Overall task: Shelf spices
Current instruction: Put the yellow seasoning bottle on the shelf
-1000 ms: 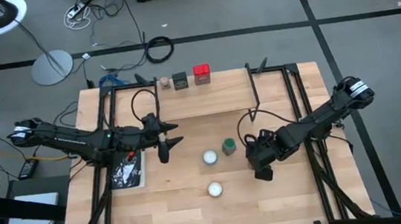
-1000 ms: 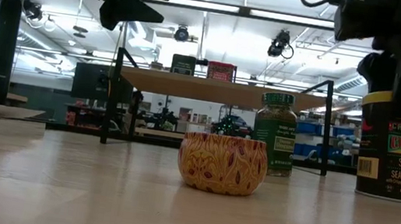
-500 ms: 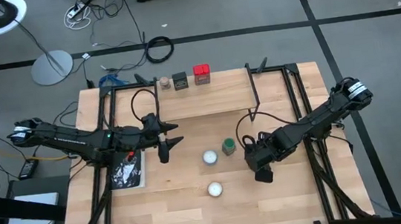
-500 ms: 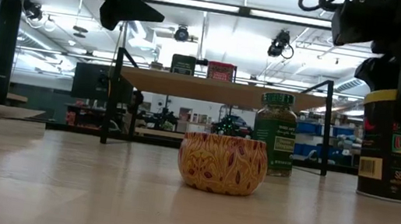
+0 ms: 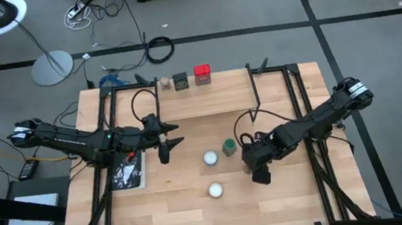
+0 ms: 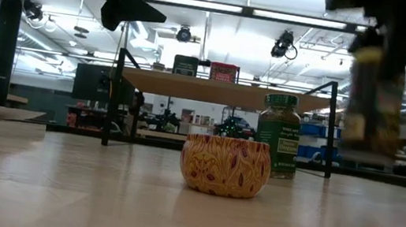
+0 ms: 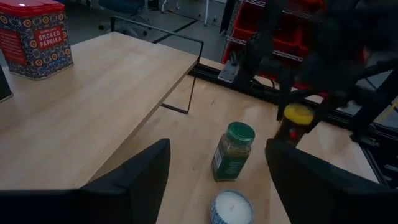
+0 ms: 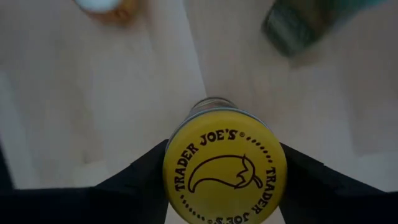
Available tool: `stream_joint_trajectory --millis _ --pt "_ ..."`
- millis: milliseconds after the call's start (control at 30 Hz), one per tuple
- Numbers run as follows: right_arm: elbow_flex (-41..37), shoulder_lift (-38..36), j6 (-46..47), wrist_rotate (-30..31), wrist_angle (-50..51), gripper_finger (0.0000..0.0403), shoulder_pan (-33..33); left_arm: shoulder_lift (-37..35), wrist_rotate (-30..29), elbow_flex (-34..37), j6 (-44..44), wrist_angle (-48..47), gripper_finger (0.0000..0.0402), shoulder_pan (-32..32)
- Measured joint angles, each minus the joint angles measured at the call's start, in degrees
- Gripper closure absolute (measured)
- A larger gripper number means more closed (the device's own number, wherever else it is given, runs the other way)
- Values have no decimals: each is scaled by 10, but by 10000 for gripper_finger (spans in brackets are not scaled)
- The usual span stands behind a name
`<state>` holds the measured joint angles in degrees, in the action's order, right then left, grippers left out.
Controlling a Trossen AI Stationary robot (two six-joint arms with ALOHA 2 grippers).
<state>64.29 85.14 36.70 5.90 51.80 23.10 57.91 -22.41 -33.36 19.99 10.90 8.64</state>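
The shelf stands at the table's far side on thin black legs. On its far edge stand the tan jar, the dark square tin and the red box. The green-lidded jar stands on its base on the tabletop. My right gripper is just right of it, shut on the yellow-lidded jar, which also shows in the left wrist view. My left gripper hovers open and empty over the table's left middle. My right gripper pinches the yellow-lidded jar between its two fingers, at the sides of its yellow lid. The fingers come from above, pointing down. The jar hangs upright below them, its base lifted clear of the tabletop.
Two white round candles in patterned tins lie on the tabletop, one left of the green-lidded jar and one nearer the front edge. A dark printed sheet lies at the left. Black frame rails run along both sides.
My right gripper has risen and gone a little toward the table's left. The yellow-lidded jar, which stood on the tabletop, is now lifted clear and still upright.
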Motion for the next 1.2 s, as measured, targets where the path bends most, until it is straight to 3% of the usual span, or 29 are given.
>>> stream_joint_trajectory --millis 267,467,600,900,1200 --pt "202 0 -39 88 126 179 -8 0 0 0 -1 -1 133 0" --pt "348 2 -150 156 138 179 -92 0 0 0 -5 -1 133 0" --pt "408 18 -225 147 160 179 -188 0 0 0 -3 -1 133 0" --pt "488 89 -319 36 192 179 -400 0 14 0 -2 0 133 0" --pt "583 190 -368 24 240 179 -484 0 17 0 -2 0 133 0"
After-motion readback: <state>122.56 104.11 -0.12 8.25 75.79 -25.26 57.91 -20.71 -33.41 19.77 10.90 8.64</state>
